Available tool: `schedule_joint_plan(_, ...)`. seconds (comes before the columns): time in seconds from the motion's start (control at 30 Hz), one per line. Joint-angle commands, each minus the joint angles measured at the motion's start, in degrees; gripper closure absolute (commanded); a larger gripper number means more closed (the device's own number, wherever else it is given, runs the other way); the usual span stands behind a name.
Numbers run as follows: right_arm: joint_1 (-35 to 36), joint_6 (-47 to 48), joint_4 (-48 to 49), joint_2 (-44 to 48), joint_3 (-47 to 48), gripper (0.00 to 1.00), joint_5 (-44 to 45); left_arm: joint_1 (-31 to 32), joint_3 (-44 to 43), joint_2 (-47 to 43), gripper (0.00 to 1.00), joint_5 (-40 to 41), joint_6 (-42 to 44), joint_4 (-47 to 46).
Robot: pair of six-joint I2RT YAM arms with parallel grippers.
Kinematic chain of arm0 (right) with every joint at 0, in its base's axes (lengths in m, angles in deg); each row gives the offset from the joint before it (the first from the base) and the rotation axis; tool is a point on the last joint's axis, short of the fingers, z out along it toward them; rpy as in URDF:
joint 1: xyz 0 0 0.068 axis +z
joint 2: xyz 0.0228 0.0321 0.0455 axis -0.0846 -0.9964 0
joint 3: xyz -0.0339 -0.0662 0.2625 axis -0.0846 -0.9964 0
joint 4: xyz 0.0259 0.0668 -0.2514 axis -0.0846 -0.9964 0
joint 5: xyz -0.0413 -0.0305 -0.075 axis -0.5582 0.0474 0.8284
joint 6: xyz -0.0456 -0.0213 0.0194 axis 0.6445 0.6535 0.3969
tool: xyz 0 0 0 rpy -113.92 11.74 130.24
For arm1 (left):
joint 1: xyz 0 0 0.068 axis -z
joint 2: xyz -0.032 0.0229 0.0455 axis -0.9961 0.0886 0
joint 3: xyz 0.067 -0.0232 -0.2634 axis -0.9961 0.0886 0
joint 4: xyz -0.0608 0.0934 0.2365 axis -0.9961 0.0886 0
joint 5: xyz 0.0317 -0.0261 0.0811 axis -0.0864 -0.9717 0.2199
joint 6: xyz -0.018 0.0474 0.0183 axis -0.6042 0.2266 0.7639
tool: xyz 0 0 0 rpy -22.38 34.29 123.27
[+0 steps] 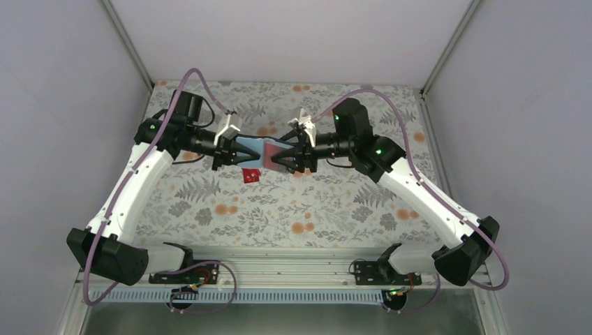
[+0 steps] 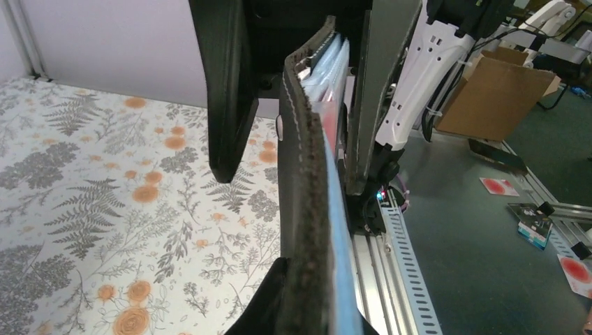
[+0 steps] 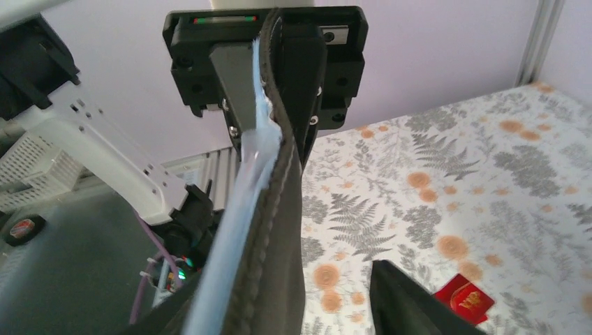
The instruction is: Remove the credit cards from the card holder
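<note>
The card holder (image 1: 260, 151) hangs open above the table between my two grippers, its light blue inner face toward the front. A red credit card (image 1: 277, 147) sits in its right half. It shows as a red strip in the left wrist view (image 2: 328, 134). My left gripper (image 1: 225, 148) is shut on the holder's left end (image 2: 307, 265). My right gripper (image 1: 297, 153) is open around the right end. The holder (image 3: 269, 237) lies against one finger, and the other finger (image 3: 408, 300) stands apart from it. Another red credit card (image 1: 249, 174) lies on the table below, also in the right wrist view (image 3: 464, 301).
The floral table cloth (image 1: 314, 209) covers the table. An aluminium rail (image 1: 279, 262) runs along the near edge. Frame posts (image 1: 440, 63) and pale walls close the back and sides. A cardboard box (image 2: 496, 91) stands off the table.
</note>
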Motion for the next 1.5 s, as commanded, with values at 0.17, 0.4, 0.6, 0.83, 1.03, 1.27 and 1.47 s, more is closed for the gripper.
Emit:
schedule_joint_plan(0.17,-6.8,-0.3,5.9,10.0,-9.7,0.28,2.0,-0.2,-4.3,-1.4,0.98,-3.2,1.4,1.7)
schedule_joint_plan(0.4,-9.0,-2.5,7.1,9.8,-10.2,0.24,-1.5,-0.1,-3.8,-1.2,0.98,-3.0,0.3,0.8)
schedule_joint_plan(0.6,-8.4,0.5,5.5,8.5,-9.5,0.1,-7.9,-0.2,-2.8,-0.9,0.98,3.9,-13.7,-7.7)
schedule_joint_plan(0.83,-8.4,4.1,3.9,10.9,-9.9,0.08,-7.5,-0.1,-4.2,-1.1,0.98,3.7,-12.3,-6.2)
schedule_joint_plan(1.03,-8.4,-3.4,13.1,11.4,-10.1,0.4,1.3,0.0,-3.7,-1.2,0.98,2.5,-11.3,-5.8)
schedule_joint_plan(1.27,-8.3,-2.0,11.6,11.0,-8.9,0.48,-7.3,-0.1,-3.7,-1.3,0.98,3.0,-12.7,-6.9)
schedule_joint_plan(1.47,-8.4,2.0,10.7,18.9,-13.5,0.34,-16.5,-0.1,-3.7,-1.4,0.98,3.5,-13.5,-7.4)
